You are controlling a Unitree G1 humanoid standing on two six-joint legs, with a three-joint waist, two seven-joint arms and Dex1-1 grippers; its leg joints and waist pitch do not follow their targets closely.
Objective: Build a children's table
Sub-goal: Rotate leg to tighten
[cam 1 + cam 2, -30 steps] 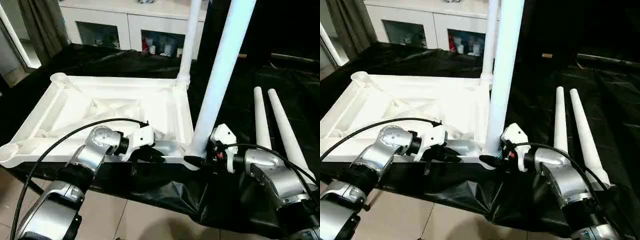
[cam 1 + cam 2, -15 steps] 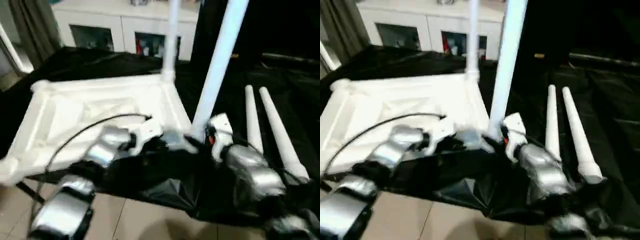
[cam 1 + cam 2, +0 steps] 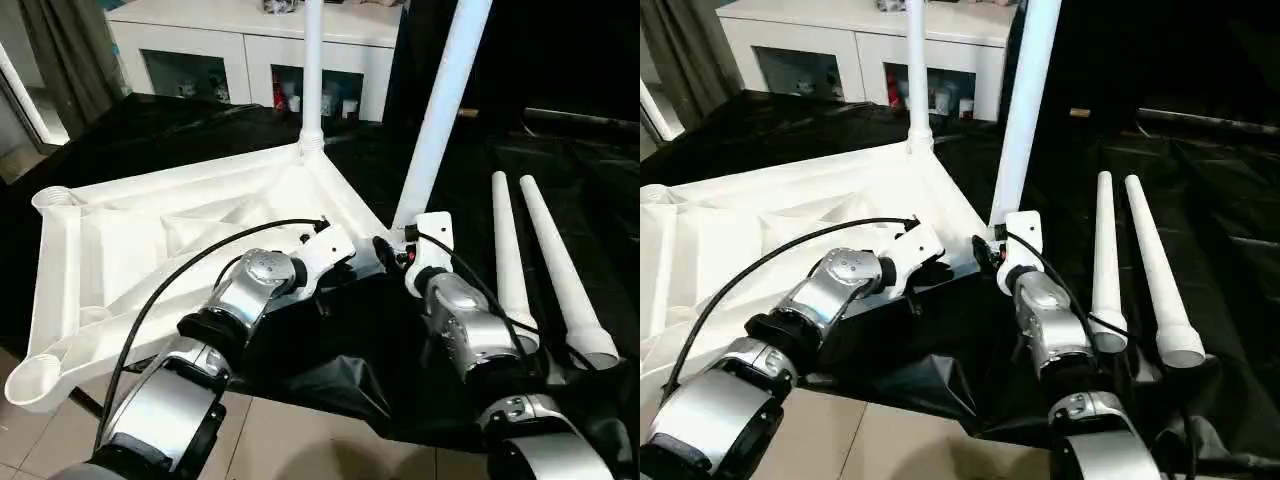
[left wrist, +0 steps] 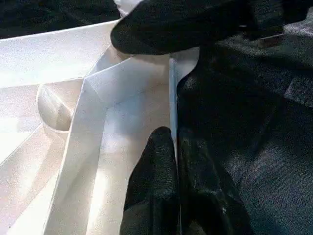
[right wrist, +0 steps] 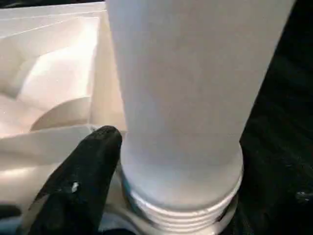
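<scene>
You see upturned table top [image 3: 150, 235] at frame left on black cloth [image 3: 330, 350]. Two legs upright in its sockets, two spare legs [image 3: 545, 265] lower right. Left tool [image 4: 175, 161] pinches top's rim. Right tool [image 3: 385, 250] at near leg [image 3: 440, 110]; grip unclear.

Head stereo pair looks forward and down over both forearms, sharing the table top [image 3: 150, 230]. Wrist views sit close: left at its rim, right at a leg [image 5: 190, 98] base.

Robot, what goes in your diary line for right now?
left gripper: shut on tabletop rim | right gripper: at near leg base | legs standing: two | spare legs: two on cloth
</scene>
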